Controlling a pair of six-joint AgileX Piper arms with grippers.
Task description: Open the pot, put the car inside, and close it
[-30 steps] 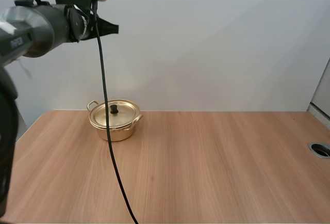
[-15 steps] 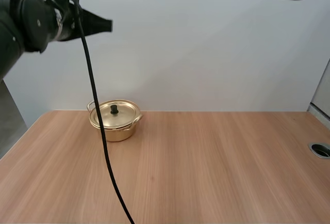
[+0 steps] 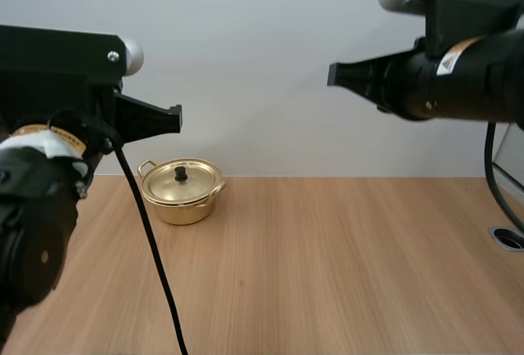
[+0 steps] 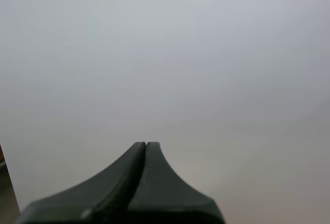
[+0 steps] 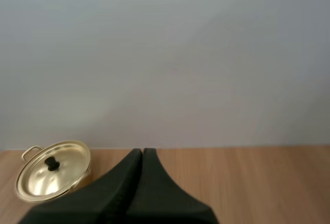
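A golden pot (image 3: 182, 190) with its lid on and a black knob (image 3: 181, 173) stands at the far left of the wooden table (image 3: 327, 257). My left gripper (image 3: 175, 118) hangs high above the table, on the near side of the pot, its fingers shut together as one wedge (image 4: 146, 146) facing the bare wall. My right gripper (image 3: 334, 75) is raised high over the table's middle, also shut (image 5: 142, 153), and points toward the back wall. Both hold nothing.
A round grommet hole (image 3: 509, 237) sits at the table's right edge. A pale wall rises behind the table.
Both arms have swung into the high view: the left one moved closer, the right one came down from the top edge. The pot has stayed put.
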